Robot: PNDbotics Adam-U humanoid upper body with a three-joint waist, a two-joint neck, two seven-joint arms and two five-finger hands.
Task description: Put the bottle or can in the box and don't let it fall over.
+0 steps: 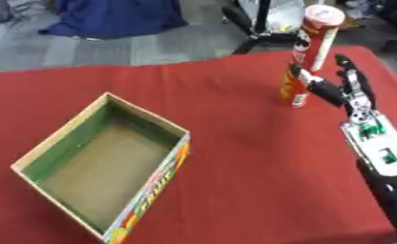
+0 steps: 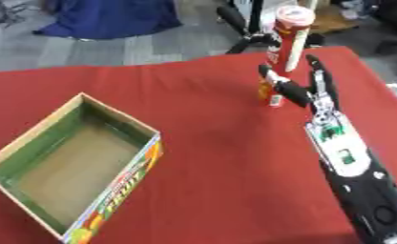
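1 robot hand [image 1: 345, 90], the right one, is in our view; its fingers and thumb are spread and straight, and it stands just beside the tall red can [image 1: 308, 59], with the thumb near the lower part. We cannot tell if they touch. The can is upright on the red bench [image 1: 235, 143], at the far right. The open cardboard box [image 1: 101, 167] lies well apart, at the near left.

Light: even, bright | shadows: faint | focus: soft, blurry throughout

Upright red can [image 1: 308, 57] on cloth, empty box [image 1: 101, 167] well apart.
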